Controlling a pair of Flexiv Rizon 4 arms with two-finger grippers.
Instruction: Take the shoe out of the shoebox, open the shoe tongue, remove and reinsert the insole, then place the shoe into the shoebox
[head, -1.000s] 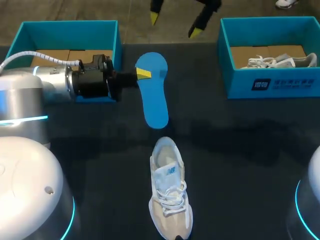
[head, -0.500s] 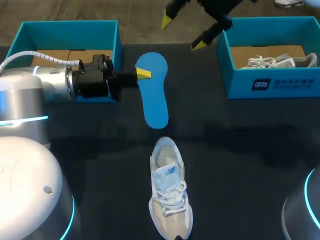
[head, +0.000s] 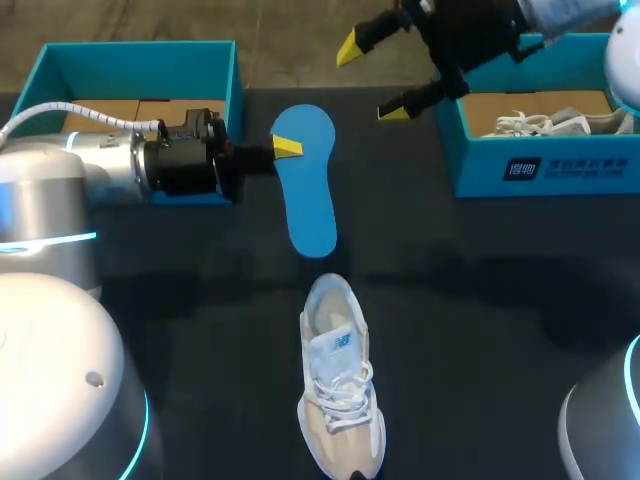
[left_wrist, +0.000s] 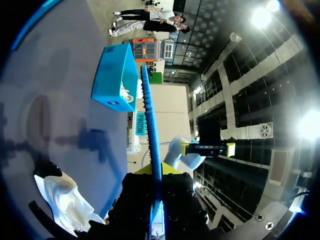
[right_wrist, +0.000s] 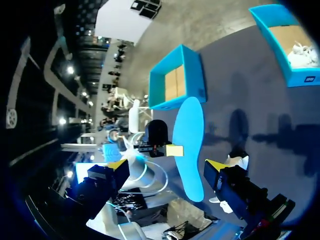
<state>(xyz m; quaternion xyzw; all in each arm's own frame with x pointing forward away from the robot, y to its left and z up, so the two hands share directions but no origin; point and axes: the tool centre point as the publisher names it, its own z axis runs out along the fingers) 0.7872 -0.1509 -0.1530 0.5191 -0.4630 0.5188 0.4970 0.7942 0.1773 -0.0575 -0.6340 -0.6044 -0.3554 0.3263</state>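
Dark bench (head: 480, 330) is shared by the left shoebox (head: 140, 55), the right shoebox (head: 580, 165) and the pale shoe (head: 340, 400), laid outside both. The blue insole (head: 310, 195) is clamped by the left gripper (head: 287, 148); the right gripper (head: 371, 80) is held spread.

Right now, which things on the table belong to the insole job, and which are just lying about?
In the job:
blue insole, gripped by the left end effector
white shoe
left shoebox, probably
right end effector, open

Lying about:
right shoebox, with another shoe inside
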